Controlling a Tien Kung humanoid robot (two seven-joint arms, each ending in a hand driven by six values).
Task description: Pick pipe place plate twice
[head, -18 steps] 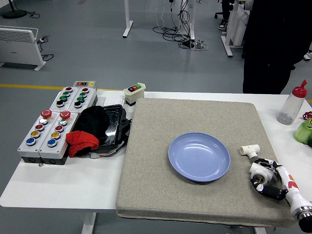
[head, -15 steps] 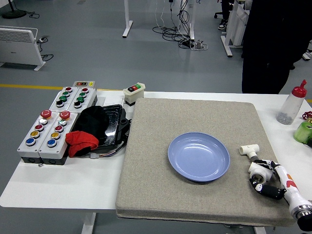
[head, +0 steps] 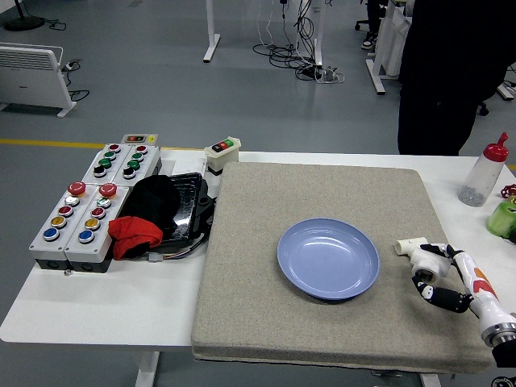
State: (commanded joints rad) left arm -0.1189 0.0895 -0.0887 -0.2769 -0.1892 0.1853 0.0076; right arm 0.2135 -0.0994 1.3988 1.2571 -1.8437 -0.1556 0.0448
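White pipe piece (head: 413, 246) lies on the grey mat (head: 266, 242) at the lower right of the frame, just beside the blue plate (head: 328, 258), which has nothing on it. The right hand (head: 439, 274) is right at the pipe with its fingers curled around it, but I cannot tell if the grip is firm. This looks like the first pick, so next the hand must lift the pipe and carry it left onto the plate.

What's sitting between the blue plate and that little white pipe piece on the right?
Nothing: the head view shows only bare grey mat between the blue plate and the white pipe. The right hand is at the pipe.
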